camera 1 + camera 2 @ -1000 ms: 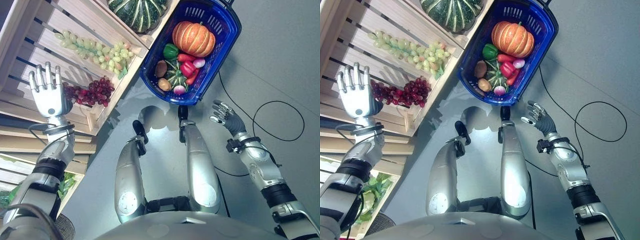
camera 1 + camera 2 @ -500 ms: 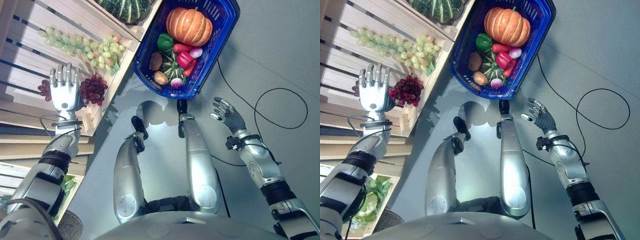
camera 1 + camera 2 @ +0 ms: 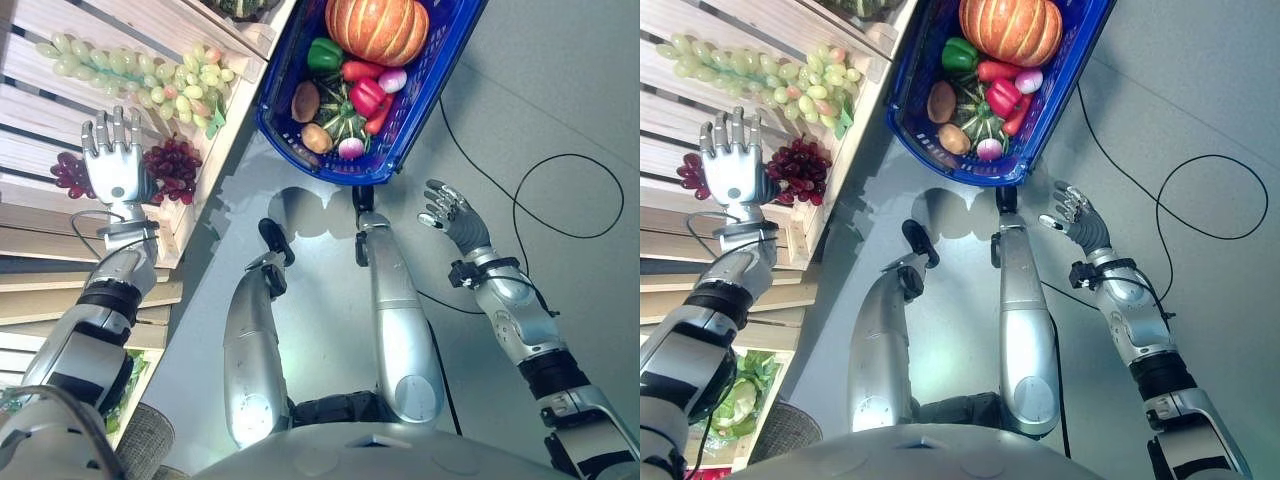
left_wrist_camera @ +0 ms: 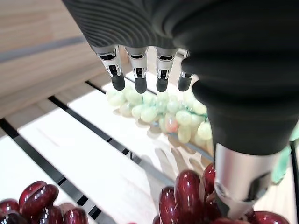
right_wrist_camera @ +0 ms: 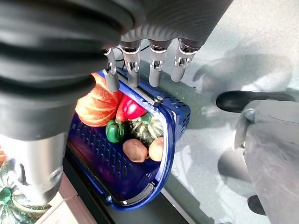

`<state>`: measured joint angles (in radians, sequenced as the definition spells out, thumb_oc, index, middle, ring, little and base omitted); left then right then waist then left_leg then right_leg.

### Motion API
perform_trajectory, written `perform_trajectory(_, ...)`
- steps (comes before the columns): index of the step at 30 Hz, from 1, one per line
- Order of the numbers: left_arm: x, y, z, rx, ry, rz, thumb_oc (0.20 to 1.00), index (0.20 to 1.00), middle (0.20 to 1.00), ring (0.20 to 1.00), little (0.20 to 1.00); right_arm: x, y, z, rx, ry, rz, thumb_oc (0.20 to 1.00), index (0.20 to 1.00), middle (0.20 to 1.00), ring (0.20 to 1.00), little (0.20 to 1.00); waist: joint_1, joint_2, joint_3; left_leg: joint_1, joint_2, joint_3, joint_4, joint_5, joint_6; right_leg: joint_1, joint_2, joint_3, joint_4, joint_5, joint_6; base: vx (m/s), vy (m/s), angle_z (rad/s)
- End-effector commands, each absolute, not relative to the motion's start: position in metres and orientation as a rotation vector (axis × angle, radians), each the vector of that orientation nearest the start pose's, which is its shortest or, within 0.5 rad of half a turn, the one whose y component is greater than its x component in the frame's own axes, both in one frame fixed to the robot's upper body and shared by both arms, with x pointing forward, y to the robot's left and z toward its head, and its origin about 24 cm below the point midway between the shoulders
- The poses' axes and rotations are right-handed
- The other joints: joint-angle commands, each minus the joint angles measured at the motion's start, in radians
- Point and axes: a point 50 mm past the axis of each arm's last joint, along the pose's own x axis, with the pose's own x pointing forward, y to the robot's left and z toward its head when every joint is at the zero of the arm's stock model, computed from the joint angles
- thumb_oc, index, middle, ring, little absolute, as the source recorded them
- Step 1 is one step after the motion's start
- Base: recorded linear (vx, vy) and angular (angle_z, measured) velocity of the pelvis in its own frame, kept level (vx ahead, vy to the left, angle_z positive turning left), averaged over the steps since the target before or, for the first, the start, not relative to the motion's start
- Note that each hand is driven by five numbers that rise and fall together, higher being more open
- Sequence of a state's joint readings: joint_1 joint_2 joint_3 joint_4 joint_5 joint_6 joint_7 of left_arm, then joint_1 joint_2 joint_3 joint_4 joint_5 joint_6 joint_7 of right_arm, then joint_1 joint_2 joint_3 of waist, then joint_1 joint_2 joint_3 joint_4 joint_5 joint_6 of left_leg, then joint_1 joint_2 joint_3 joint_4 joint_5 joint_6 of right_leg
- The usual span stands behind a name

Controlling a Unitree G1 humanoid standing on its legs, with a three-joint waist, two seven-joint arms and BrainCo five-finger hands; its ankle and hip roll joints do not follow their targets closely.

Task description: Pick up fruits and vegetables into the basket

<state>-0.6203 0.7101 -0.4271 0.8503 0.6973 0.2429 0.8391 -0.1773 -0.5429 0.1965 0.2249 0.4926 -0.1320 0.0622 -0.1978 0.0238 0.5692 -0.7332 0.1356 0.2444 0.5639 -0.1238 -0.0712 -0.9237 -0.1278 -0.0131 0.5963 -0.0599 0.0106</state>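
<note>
- Hovering with straight, spread fingers, the left hand (image 3: 113, 165) holds nothing; it hangs over the bunch of dark red grapes (image 3: 172, 170) that lies on the pale slatted wooden crate shelf (image 3: 60, 110), just under its palm, and whether it touches the fruit I cannot tell
- Past its fingertips, further along the same slats, lies the long bunch of pale green grapes (image 3: 140, 76), also unpicked
- Off to that hand's right, set on the grey floor (image 3: 560, 90) against the crate's edge, stands the blue plastic mesh basket (image 3: 906, 88), already well stocked: an orange ribbed pumpkin (image 3: 378, 28), a green bell pepper (image 3: 324, 53), a red pepper (image 3: 366, 96), a small striped green squash (image 3: 343, 124), two brown potato-like pieces (image 3: 305, 101) and pink-and-white radishes (image 3: 391, 80)
- Beyond the basket's near rim, the right hand (image 3: 452, 213) hangs empty with loosely relaxed fingers, apart from the basket
- Judging by this, much of the job looks done; both grape bunches are left, and the red one seems next
</note>
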Motion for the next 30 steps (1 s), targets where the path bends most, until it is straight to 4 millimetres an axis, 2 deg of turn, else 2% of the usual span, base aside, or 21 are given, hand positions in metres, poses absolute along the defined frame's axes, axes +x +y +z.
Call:
perform_trajectory(1, 0.316, 0.332, 0.097, 1.723, -0.014, 0.757, 1.0, 1.0, 1.0, 1.0, 1.0, 0.276, -0.215, 0.069, -0.067, -0.056, 0.199, 1.0, 1.0, 1.0, 1.0, 1.0, -0.034, 0.021, -0.049, -0.076, -0.015, 0.025, 0.032, -0.053, 0.025, -0.005, 0.002, -0.04, 0.023, -0.091, 0.058, 0.0, 0.0, 0.0)
perform_trajectory(10, 0.318, 0.339, 0.096, 1.714, 0.058, 0.742, 1.0, 1.0, 1.0, 1.0, 1.0, 0.278, -0.213, 0.071, -0.053, -0.068, 0.199, 1.0, 1.0, 1.0, 1.0, 1.0, -0.046, 0.012, -0.049, -0.113, -0.004, 0.029, 0.039, -0.054, 0.021, -0.043, 0.006, -0.035, 0.013, -0.076, 0.059, 0.0, 0.0, 0.0)
perform_trajectory(22, 0.317, 0.348, 0.075, 1.68, 0.345, 0.594, 1.0, 1.0, 1.0, 1.0, 1.0, 0.283, -0.211, 0.076, -0.063, -0.073, 0.22, 1.0, 1.0, 1.0, 1.0, 1.0, -0.062, 0.016, -0.049, -0.118, -0.003, 0.04, 0.029, -0.049, 0.014, -0.058, 0.003, -0.026, -0.005, -0.064, 0.062, 0.0, 0.001, -0.01)
perform_trajectory(30, 0.309, 0.358, 0.061, 1.638, 0.565, 0.539, 1.0, 1.0, 1.0, 1.0, 1.0, 0.286, -0.209, 0.078, -0.07, -0.073, 0.225, 1.0, 1.0, 1.0, 1.0, 1.0, -0.07, 0.021, -0.049, -0.117, -0.003, 0.047, 0.022, -0.044, 0.011, -0.062, 0.001, -0.021, -0.015, -0.059, 0.062, 0.0, 0.0, 0.0)
